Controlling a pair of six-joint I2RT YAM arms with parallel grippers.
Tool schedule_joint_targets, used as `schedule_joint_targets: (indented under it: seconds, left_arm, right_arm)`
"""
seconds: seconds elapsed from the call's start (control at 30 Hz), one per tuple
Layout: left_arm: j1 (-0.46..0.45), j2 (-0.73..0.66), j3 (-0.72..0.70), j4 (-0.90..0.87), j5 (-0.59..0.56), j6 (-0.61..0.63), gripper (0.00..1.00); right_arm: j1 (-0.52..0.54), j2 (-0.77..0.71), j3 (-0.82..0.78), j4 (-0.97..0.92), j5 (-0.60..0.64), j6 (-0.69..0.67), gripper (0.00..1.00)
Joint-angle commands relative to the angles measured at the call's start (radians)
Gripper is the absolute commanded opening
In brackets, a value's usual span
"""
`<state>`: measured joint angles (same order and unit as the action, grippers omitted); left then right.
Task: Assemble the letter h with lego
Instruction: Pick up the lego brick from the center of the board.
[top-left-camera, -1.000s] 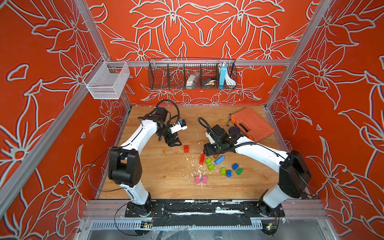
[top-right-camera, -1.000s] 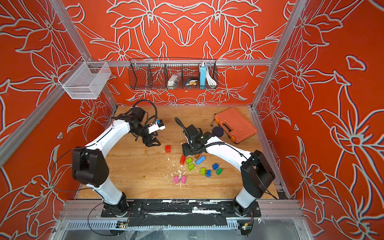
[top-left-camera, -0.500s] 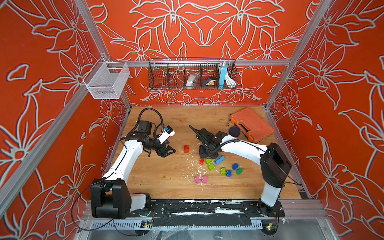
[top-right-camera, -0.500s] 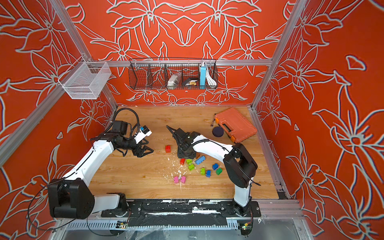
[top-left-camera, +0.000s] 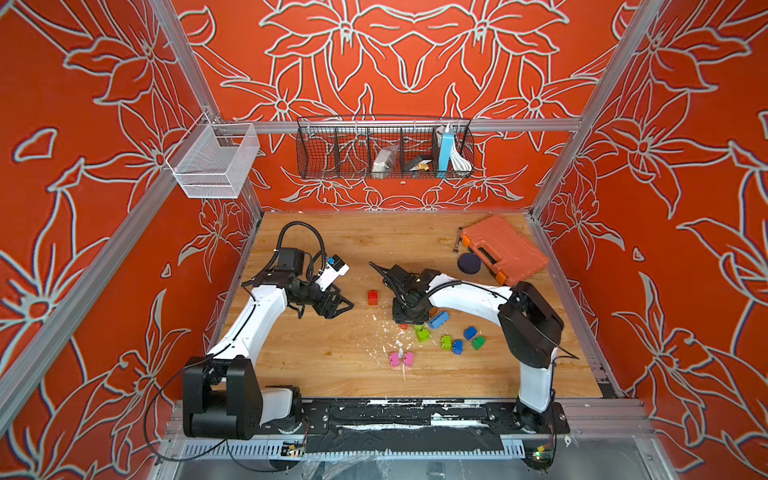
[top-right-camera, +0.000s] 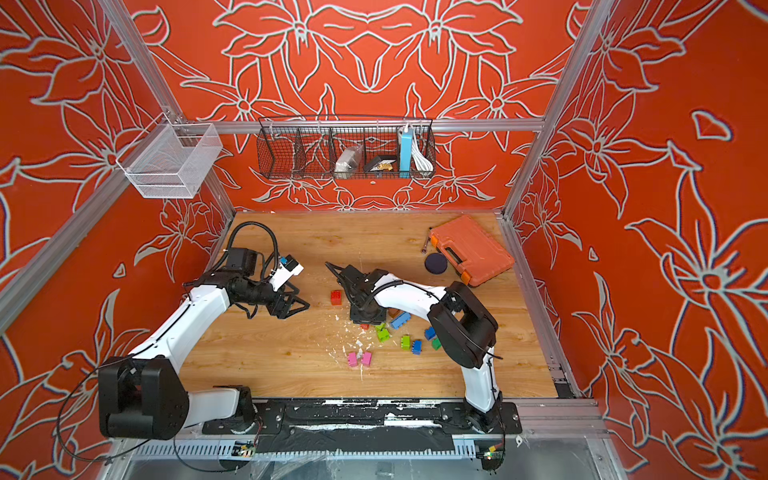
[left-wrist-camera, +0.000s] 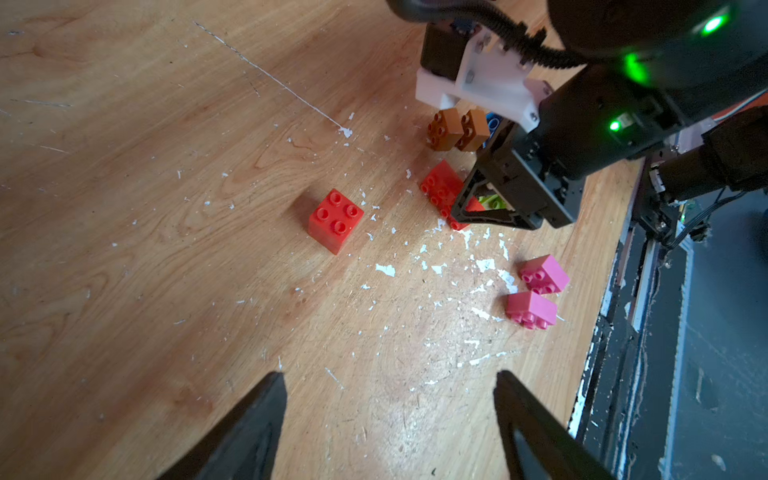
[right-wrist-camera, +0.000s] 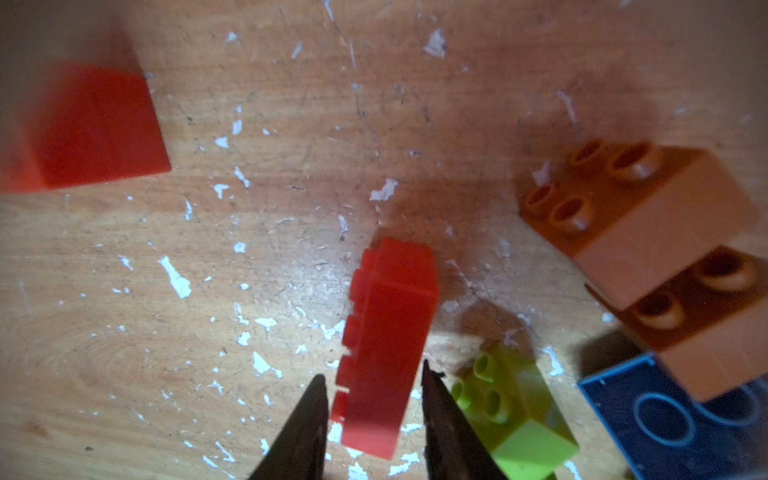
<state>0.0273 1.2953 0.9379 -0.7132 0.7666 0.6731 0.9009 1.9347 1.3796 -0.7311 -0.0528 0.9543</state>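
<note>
The long red brick (right-wrist-camera: 390, 332) lies on its side near the middle of the wooden table (top-left-camera: 316, 365). The right gripper (right-wrist-camera: 372, 372) is straight over it. Its two fingertips flank the brick's near end, one at the smooth side and one close to the studs, but I cannot tell whether they press it. In both top views the gripper hides almost all of this brick.

A lime brick (right-wrist-camera: 511, 411) sits just beside it. Two brown bricks (right-wrist-camera: 640, 216) touch each other, and a blue brick (right-wrist-camera: 673, 419) is cut off at the frame edge. A red cube (top-left-camera: 373, 297) stands apart between the arms and is blurred in the right wrist view. Two pink bricks (top-left-camera: 401, 359) lie nearer the front.

The left gripper (left-wrist-camera: 388, 376) hovers released, its jaws wide over bare wood.

A black wire basket (top-left-camera: 332, 166) on the back wall holds a pale packet (top-left-camera: 382, 160), a dark item (top-left-camera: 417, 163) that is hard to make out, an upright blue box (top-left-camera: 444, 149) and a white cable (top-left-camera: 459, 160). An orange case (top-left-camera: 505, 253) lies shut at the back right.
</note>
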Motion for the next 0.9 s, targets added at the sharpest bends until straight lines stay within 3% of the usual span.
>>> schedule_joint_targets:
  seconds: [0.0, 0.13, 0.23, 0.43, 0.53, 0.7, 0.77, 0.87]
  left_arm:
    - [0.006, -0.024, 0.002, -0.006, 0.056, 0.008, 0.79]
    - [0.006, -0.018, 0.005, -0.017, 0.113, 0.015, 0.81]
    - [0.007, -0.020, 0.033, -0.073, 0.174, 0.049, 0.83]
    - [0.007, -0.021, 0.084, -0.208, 0.315, 0.296, 0.89]
    - [-0.005, -0.010, 0.118, -0.337, 0.374, 0.533, 0.97]
    - [-0.070, -0.005, 0.127, -0.509, 0.342, 0.999, 0.98]
    - [-0.092, 0.010, 0.125, -0.480, 0.337, 1.038, 0.99]
    - [-0.178, 0.042, 0.138, -0.429, 0.218, 1.037, 0.98]
  right_arm:
    - [0.007, 0.023, 0.021, -0.014, 0.047, 0.003, 0.30]
    - [0.007, 0.032, 0.026, -0.020, 0.055, -0.022, 0.25]
    - [0.007, 0.011, 0.025, 0.003, 0.019, -0.079, 0.15]
    - [0.000, -0.111, -0.013, 0.088, -0.090, -0.297, 0.10]
    - [-0.035, -0.162, -0.035, 0.122, -0.259, -0.352, 0.10]
    - [-0.102, -0.189, -0.061, 0.168, -0.617, -0.384, 0.10]
    - [-0.107, -0.192, -0.061, 0.187, -0.731, -0.400, 0.11]
    - [-0.108, -0.192, -0.063, 0.204, -0.860, -0.394, 0.11]
